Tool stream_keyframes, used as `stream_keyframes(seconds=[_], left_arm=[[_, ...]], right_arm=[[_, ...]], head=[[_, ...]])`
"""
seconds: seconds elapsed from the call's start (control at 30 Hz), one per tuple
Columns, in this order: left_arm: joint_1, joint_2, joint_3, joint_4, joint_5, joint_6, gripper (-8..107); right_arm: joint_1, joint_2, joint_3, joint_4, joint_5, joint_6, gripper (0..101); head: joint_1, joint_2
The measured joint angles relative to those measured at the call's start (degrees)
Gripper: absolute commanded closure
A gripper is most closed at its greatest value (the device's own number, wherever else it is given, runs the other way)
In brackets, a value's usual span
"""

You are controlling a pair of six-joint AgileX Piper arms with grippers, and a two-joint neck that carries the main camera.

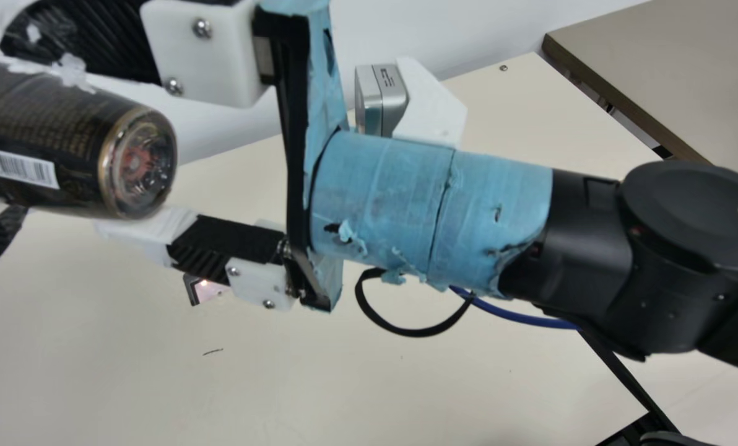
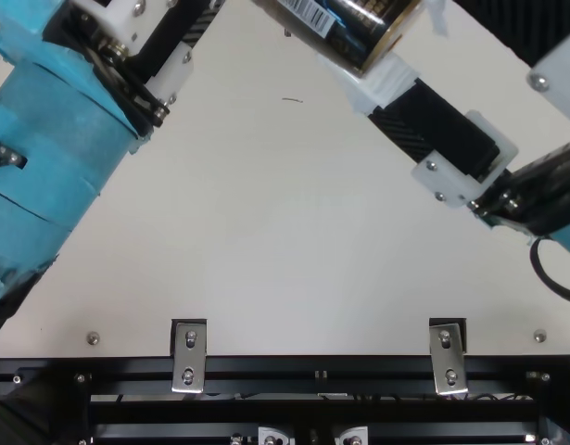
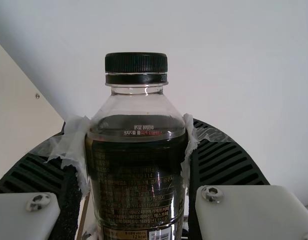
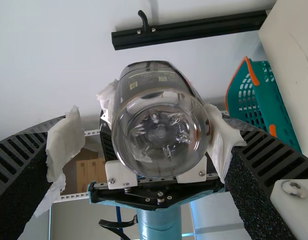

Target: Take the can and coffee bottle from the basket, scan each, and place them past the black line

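My right gripper (image 1: 87, 139) is at the left of the main view, its fingers on either side of the coffee bottle's (image 1: 47, 139) base end. In the right wrist view, that gripper (image 4: 143, 141) stands open around the clear base of the bottle (image 4: 159, 132), with a gap on one side. My left gripper (image 2: 159, 60) shows at the top view's upper left. From its wrist view, the left gripper (image 3: 134, 145) is shut on the dark bottle (image 3: 136, 175), black cap beyond the fingertips. A white barcode on the bottle (image 2: 359, 23) shows in the top view.
A green basket (image 4: 259, 97) with orange handles stands beside the table edge in the right wrist view. A small dark-framed object with a pinkish lit face (image 1: 207, 290) lies under the right gripper. Metal brackets (image 2: 189, 357) line the table's (image 2: 266, 232) near edge.
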Motion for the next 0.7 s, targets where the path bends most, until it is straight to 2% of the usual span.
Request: stream_keyframes(seconds=[0.33, 0.7], left_arm=[[0.0, 0.0, 0.0, 0.0, 0.0, 0.0, 89], [0.0, 0.0, 0.0, 0.0, 0.0, 0.0, 89]], right_arm=[[-1.0, 1.9, 0.7, 0.0, 1.3, -0.6, 0], [-1.1, 2.9, -1.3, 0.1, 1.2, -0.1, 0]], head=[[-0.3, 0.3], [-0.3, 0.3]])
